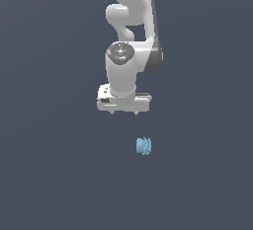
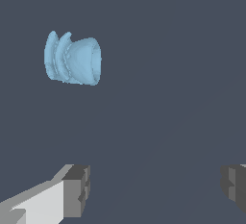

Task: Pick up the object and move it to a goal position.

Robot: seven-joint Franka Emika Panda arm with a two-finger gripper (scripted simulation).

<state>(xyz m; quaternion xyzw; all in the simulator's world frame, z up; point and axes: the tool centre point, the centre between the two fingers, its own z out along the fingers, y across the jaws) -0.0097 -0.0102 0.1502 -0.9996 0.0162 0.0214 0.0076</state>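
Nearest the exterior camera lies the object [image 1: 144, 146], a small light-blue ribbed lump on the plain dark ground, a little toward the exterior view's right of the arm. Behind it hangs the white gripper [image 1: 124, 113], well apart from the lump and holding nothing. Seen from the wrist, the two dark fingertips [image 2: 77, 190] stand spread wide, with the object [image 2: 73, 58] lying outside the gap between them.
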